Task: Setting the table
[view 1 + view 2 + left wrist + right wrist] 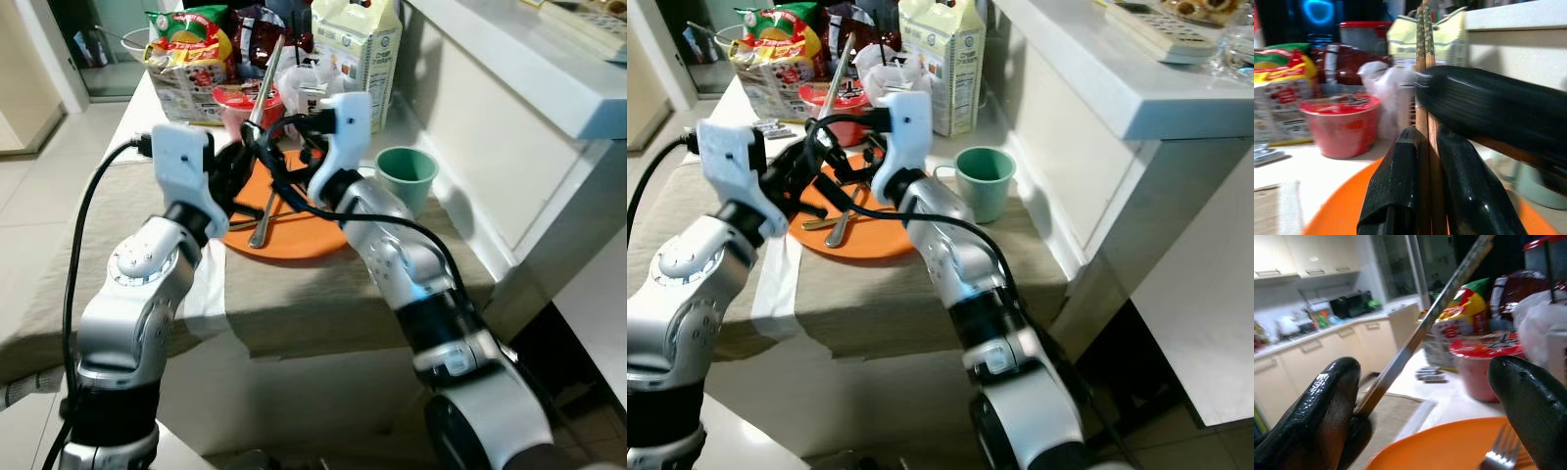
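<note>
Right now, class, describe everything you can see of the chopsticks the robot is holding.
The chopsticks are a pair of brown wooden sticks with a pale speckled pattern near their upper ends. They stand side by side, nearly upright, slightly tilted, above the orange plate. The left hand is shut on them; the open right hand brackets them, one finger touching.

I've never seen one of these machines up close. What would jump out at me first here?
Two silver arms meet over an orange plate on the cloth-covered table. The left gripper has its black fingers shut on a pair of chopsticks that stick up, while the right gripper is open beside them. A fork lies on the plate, a green cup stands to its right, and snack packets crowd the far end.
</note>
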Robot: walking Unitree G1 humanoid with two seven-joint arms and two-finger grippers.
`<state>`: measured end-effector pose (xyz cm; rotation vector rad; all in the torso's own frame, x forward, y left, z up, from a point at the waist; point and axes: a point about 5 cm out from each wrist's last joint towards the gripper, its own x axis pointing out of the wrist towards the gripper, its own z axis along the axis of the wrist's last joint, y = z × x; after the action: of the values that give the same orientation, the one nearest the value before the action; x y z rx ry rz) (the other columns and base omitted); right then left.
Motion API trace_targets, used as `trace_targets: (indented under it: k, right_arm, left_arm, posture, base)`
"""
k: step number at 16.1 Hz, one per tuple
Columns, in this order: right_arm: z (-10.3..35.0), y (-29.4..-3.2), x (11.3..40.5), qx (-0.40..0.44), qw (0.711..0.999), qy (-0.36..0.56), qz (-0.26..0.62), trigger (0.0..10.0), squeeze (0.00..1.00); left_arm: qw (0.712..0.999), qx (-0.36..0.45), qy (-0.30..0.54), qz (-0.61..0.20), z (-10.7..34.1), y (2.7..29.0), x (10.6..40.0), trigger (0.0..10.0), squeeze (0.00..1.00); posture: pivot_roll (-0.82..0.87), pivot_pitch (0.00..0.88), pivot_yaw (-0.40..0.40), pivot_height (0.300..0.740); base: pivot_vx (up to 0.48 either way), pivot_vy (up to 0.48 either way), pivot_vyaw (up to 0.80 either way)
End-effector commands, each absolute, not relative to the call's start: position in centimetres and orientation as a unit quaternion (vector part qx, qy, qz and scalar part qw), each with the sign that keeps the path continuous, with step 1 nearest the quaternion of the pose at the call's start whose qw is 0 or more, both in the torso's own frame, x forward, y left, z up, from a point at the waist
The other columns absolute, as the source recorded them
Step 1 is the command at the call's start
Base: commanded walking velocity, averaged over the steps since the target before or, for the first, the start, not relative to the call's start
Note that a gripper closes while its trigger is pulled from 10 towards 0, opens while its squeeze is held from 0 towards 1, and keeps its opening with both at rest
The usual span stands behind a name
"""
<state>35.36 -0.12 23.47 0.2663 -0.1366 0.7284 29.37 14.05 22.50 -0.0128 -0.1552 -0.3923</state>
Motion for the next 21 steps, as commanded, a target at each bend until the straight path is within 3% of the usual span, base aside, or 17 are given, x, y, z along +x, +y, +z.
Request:
trace_targets:
  k: [1, 5, 10, 12, 21]
  right_arm:
    - [23.6, -0.2, 35.9, 0.092, 0.93, -0.068, 0.348, 10.0, 0.0]
    - [24.0, -2.0, 37.7, 0.058, 0.947, -0.073, 0.306, 10.0, 0.0]
    - [23.0, -2.2, 38.1, 0.094, 0.953, -0.047, 0.283, 10.0, 0.0]
    - [22.3, -1.7, 38.1, 0.12, 0.952, -0.029, 0.282, 10.0, 1.0]
    - [21.4, -1.3, 37.9, 0.108, 0.956, -0.015, 0.271, 10.0, 1.0]
  left_arm:
    - [0.965, -0.01, -0.105, -0.241, 23.7, 12.6, 28.5, 0.0, 0.0]
    - [0.953, -0.025, -0.134, -0.27, 24.9, 11.8, 27.3, 0.0, 0.0]
    - [0.95, -0.029, -0.148, -0.275, 25.6, 11.9, 26.9, 0.0, 0.0]
    - [0.944, -0.033, -0.16, -0.286, 26.3, 11.5, 26.7, 0.0, 0.0]
    - [0.939, -0.026, -0.164, -0.302, 26.7, 11.0, 26.9, 0.0, 0.0]
  posture:
    - [0.0, 0.0, 0.018, 0.74]
    - [0.0, 0.0, 0.013, 0.74]
    - [0.01, 0.0, 0.013, 0.74]
    - [0.0, 0.0, 0.016, 0.74]
    - [0.0, 0.0, 0.016, 0.74]
  base:
    - [0.0, 0.0, 0.0]
    - [0.0, 0.0, 0.0]
    - [0.0, 0.0, 0.0]
    - [0.0, 0.0, 0.0]
    - [0.0, 0.0, 0.0]
